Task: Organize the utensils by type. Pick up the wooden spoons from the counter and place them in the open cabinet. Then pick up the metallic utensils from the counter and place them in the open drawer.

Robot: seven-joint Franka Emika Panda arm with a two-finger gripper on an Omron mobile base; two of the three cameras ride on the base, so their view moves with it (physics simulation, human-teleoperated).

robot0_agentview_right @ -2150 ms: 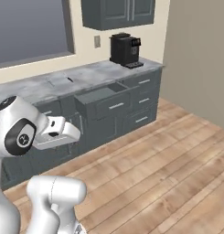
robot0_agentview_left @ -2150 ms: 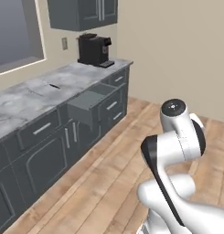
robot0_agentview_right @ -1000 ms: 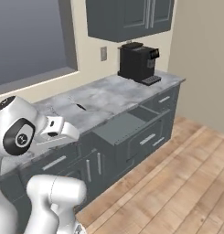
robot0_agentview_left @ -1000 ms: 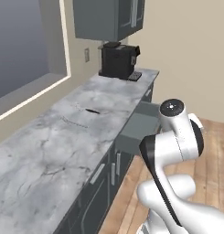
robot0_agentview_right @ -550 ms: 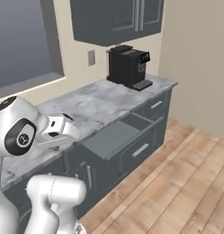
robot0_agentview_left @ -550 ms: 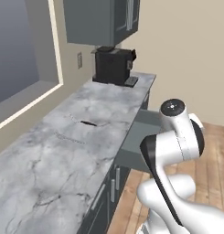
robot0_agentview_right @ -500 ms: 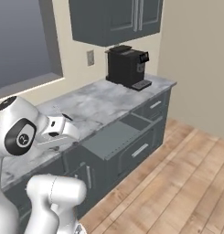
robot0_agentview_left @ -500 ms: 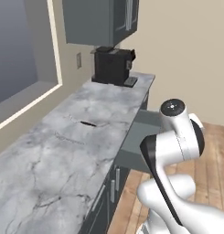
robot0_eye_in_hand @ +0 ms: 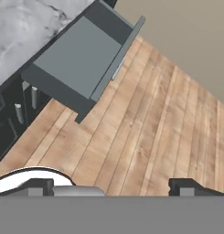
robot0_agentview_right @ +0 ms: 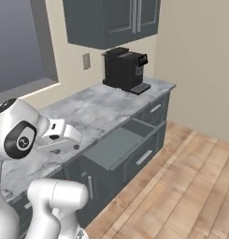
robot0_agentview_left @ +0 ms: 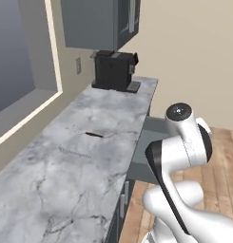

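On the marble counter [robot0_agentview_left: 103, 118] lies a thin dark piece of cutlery [robot0_agentview_left: 94, 135], most likely one of the wooden spoons. A fainter wire-like piece [robot0_agentview_left: 73, 152] lies just nearer. Any other wooden spoons are out of view. The drawer [robot0_agentview_left: 147, 144] stands pulled out from the counter front, its slate-grey inside [robot0_eye_in_hand: 81, 50] bare. A dark grey wall cabinet [robot0_agentview_right: 111, 21] hangs above; its doors are shut. My gripper [robot0_eye_in_hand: 111, 185] is open with nothing between its fingers. It hangs folded close to the arm [robot0_agentview_right: 64, 136] in front of the counter edge, and looks down over the drawer and floor.
A black coffee machine [robot0_agentview_left: 113, 70] stands at the counter's far end by the wall. A window [robot0_agentview_left: 18, 61] runs along the left. Lower cabinet fronts with silver handles [robot0_agentview_right: 90, 186] sit under the counter. Wooden floor [robot0_agentview_right: 181, 186] stretches to the right.
The whole picture has shifted: the base has driven closer to the counter and turned along it. The arm keeps its folded pose and the gripper stays open.
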